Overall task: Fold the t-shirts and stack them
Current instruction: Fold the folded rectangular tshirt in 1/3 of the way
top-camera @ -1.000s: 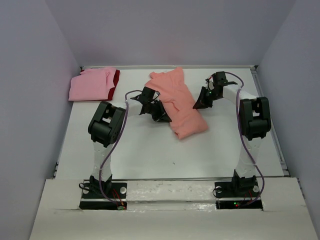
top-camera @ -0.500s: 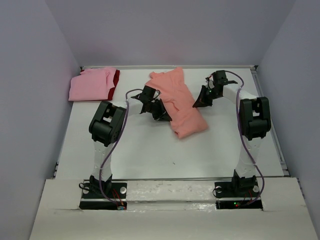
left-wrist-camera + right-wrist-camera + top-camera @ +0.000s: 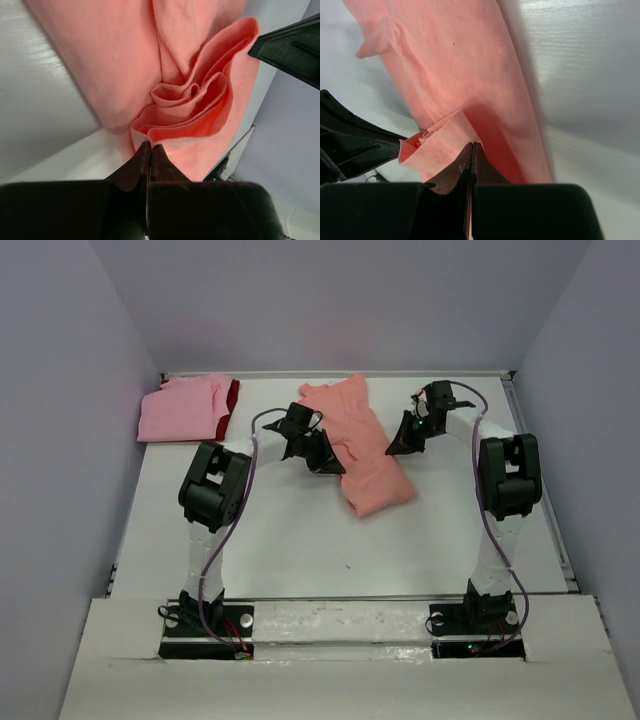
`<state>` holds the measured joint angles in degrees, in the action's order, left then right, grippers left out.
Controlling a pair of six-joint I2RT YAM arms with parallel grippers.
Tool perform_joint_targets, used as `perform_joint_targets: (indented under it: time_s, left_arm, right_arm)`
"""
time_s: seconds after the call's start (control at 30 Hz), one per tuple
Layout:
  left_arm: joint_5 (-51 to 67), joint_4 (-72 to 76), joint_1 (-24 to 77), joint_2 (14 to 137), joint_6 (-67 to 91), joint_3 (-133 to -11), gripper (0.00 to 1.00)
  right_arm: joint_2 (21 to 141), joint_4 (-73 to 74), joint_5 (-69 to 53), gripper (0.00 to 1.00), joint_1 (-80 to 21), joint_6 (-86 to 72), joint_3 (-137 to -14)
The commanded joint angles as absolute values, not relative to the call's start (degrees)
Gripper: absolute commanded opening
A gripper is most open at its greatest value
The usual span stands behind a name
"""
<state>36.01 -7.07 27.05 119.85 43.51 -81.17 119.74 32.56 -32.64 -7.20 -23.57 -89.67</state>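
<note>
The salmon-orange t-shirt (image 3: 358, 445) lies bunched and slanted on the white table (image 3: 300, 540) between my two grippers. My left gripper (image 3: 325, 460) is at its left edge. In the left wrist view the gripper (image 3: 150, 146) is shut on the shirt's gathered edge (image 3: 190, 110). My right gripper (image 3: 400, 443) is at the shirt's right edge. In the right wrist view the gripper (image 3: 471, 146) is shut on a fold of the shirt (image 3: 440, 142). The lighter pink t-shirt (image 3: 180, 412) lies folded at the back left, with dark red cloth (image 3: 232, 398) showing at its right edge.
Grey walls enclose the table on three sides. The table's raised rim (image 3: 560, 540) runs along the right. The arm bases stand at the near edge. The right gripper shows as a dark shape in the left wrist view (image 3: 295, 47), and the left gripper shows in the right wrist view (image 3: 350, 145).
My left gripper has moved a little toward the back of the table with the shirt's edge in it. The right gripper has stayed where it was.
</note>
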Motion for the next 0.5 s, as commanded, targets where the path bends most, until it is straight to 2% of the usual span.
perform_joint_targets:
  time_s: [0.0, 0.47]
  left_arm:
    - [35.9, -8.3, 27.4, 118.1, 42.5, -83.8, 0.0]
    - [32.8, -15.4, 27.3, 119.2, 38.9, -90.5, 0.0]
  right_arm:
    - [118.7, 31.2, -33.5, 0.0, -7.6, -23.6, -92.5]
    - [119.4, 33.7, -32.6, 0.0, -7.6, -23.3, -99.4]
